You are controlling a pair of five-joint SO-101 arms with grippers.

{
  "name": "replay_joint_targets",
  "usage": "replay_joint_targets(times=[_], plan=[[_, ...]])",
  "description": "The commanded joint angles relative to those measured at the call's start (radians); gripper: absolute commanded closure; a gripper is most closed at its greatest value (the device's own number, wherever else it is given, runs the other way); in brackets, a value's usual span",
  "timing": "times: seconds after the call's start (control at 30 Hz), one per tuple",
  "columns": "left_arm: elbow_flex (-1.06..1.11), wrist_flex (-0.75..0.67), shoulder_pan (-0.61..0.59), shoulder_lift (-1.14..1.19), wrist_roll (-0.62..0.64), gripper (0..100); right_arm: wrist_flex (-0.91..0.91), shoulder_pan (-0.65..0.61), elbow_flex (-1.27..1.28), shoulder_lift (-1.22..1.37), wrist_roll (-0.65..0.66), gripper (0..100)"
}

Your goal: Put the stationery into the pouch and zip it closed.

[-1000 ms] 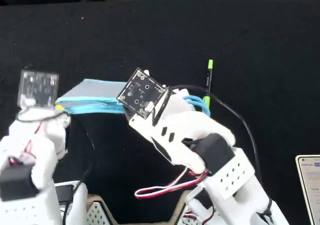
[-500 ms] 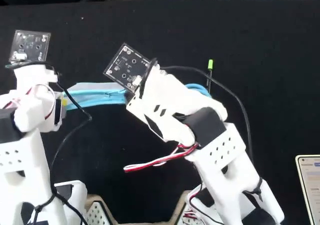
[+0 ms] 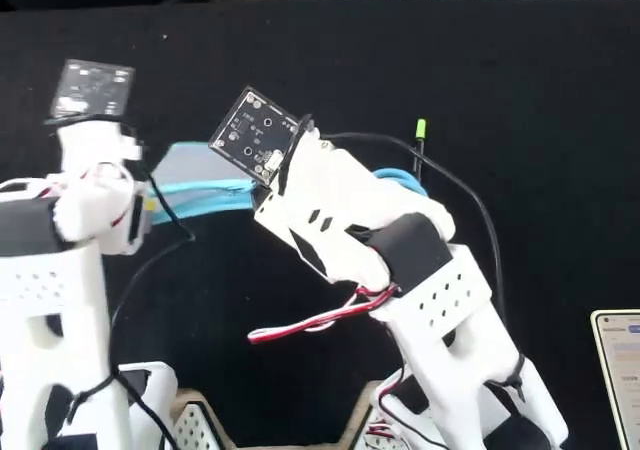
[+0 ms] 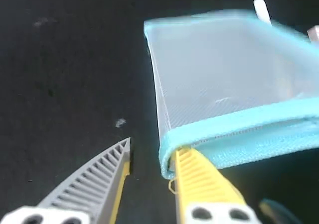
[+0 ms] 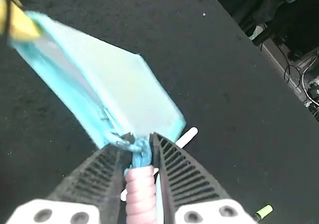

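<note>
The pouch [image 3: 195, 165], pale blue mesh with a brighter cyan zip band, is held up between my two arms above the black table [image 3: 520, 80], with the band along the side nearer my bases. In the high view one end of it is hidden under my right arm.

My right gripper [image 5: 143, 137] is pressed together on that end of the pouch [image 5: 124, 89], pinching a crumpled bit of cyan at the band. A pink ribbed piece [image 5: 139, 194] sits between the same fingers, closer to the wrist (I cannot tell what it is).

At the other end, my left gripper [image 4: 154, 149] is spread. The yellow finger touches the corner of the pouch [image 4: 224, 79] under the band, the grey finger stands apart, and nothing lies between them.

A white stick [image 5: 187, 134] lies just past the pouch's far side. A black pen [image 3: 420, 142] with a green cap lies farther out, beyond my right arm.
</note>
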Motion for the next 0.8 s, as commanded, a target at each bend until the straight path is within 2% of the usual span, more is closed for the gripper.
replay_joint_targets(times=[0.0,0.13,0.23,0.33,0.4,0.47,0.63,0.77], plan=[[0.062,-0.077,0.018,-0.006,0.009,86,0.003,0.028,-0.051,0.001,0.009,98.8],[0.104,-0.092,0.019,-0.006,0.011,86,0.003,0.066,-0.048,0.001,0.009,98.8],[0.102,-0.092,0.018,-0.008,0.063,87,0.003,0.083,-0.048,0.001,0.009,98.8],[0.065,-0.086,0.025,-0.008,0.106,98,0.003,0.077,-0.048,0.001,0.006,98.8],[0.044,-0.084,0.027,-0.008,0.107,95,0.003,0.075,-0.05,0.001,0.002,98.8],[0.024,-0.083,0.027,-0.008,0.107,97,0.003,0.075,-0.05,0.001,0.002,98.8],[-0.068,-0.011,0.027,-0.008,0.109,97,-0.006,0.074,-0.059,-0.001,0.002,98.8],[-0.231,0.083,0.022,-0.008,0.109,97,0.023,0.029,-0.14,-0.001,0.002,98.8]])
